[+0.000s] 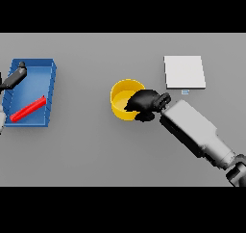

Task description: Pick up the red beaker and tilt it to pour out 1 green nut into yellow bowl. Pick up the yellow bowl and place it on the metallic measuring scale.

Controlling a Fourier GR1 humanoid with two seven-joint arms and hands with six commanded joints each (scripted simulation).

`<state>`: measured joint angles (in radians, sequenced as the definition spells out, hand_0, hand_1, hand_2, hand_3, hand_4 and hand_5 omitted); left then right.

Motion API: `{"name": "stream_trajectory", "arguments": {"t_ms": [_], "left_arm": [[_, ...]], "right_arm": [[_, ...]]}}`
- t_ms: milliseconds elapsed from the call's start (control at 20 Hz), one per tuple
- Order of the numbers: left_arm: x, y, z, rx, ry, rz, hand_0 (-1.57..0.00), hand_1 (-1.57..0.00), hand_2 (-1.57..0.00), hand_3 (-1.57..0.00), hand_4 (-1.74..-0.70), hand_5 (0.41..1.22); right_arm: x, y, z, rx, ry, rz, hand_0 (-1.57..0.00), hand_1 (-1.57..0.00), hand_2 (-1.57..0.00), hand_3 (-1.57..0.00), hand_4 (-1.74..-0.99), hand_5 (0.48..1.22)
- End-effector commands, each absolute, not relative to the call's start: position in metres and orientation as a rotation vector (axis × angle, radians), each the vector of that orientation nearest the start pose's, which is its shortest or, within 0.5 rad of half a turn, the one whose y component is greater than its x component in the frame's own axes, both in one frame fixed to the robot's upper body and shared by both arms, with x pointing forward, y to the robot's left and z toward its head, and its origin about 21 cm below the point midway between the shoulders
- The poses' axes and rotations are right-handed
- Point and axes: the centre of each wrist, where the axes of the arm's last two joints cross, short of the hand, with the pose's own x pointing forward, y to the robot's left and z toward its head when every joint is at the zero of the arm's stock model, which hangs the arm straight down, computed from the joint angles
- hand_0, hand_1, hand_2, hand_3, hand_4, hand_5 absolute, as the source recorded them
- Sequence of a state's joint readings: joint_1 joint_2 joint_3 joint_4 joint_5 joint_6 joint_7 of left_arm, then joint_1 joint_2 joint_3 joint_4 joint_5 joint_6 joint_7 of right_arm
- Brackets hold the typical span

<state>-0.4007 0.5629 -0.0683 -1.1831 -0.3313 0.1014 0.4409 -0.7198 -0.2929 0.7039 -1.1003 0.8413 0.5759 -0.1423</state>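
At the far left of the frame, a blue tray [52,90] sits on the grey desk [96,150]. Inside it the red beaker [28,109] lies on its side, slanting from the lower left of the tray up toward its right wall. The left hand [18,74] shows over the tray's upper left corner, above the beaker and apart from it; its dark fingers point up and to the right, and whether they are spread or pressed together cannot be told from this view.

Near the middle of the frame stands the yellow bowl [122,93], upright on the desk. The green nut cannot be made out anywhere. The right hand [143,103] is at the bowl's right rim, its fingers curled over the edge and reaching into the bowl, with the thumb on the lower outside wall, so the rim is pinched between them. The right arm runs from the hand down to the lower right corner of the frame.

In the upper right lies the metallic measuring scale [184,71], a pale square plate flat on the desk, with a small display strip at its lower edge. It is near the bowl, though not touching it, and just above the right wrist.
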Motion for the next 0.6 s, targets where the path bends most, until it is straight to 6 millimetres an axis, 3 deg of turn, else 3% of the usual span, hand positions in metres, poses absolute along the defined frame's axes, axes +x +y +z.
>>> {"name": "stream_trajectory", "arguments": {"t_ms": [0, 100, 300, 550], "left_arm": [[0.343, 0.343, 0.076, 0.854, -1.103, -0.449, 0.00, 0.00, 0.00, 0.00, -0.74, 0.690], [0.340, 0.343, 0.076, 0.855, -1.108, -0.453, 0.00, 0.00, 0.00, 0.00, -0.74, 0.689], [0.342, 0.346, 0.078, 0.869, -1.110, -0.454, 0.00, 0.00, 0.00, 0.00, -0.73, 0.685], [0.339, 0.347, 0.076, 0.860, -1.112, -0.460, 0.00, 0.00, 0.00, 0.00, -0.74, 0.690]], "right_arm": [[0.355, -0.110, 0.053, -0.271, -1.074, 2.138, -1.42, -1.42, -1.25, -1.27, -1.681, 1.180], [0.352, -0.111, 0.052, -0.275, -1.079, 2.127, -1.47, -1.47, -1.28, -1.37, -1.702, 1.195], [0.354, -0.113, 0.060, -0.271, -1.124, 2.136, -1.53, -1.53, -1.31, -1.40, -1.725, 1.210], [0.356, -0.118, 0.089, -0.316, -1.136, 2.102, -1.56, -1.56, -1.40, -1.27, -1.736, 1.217]]}}
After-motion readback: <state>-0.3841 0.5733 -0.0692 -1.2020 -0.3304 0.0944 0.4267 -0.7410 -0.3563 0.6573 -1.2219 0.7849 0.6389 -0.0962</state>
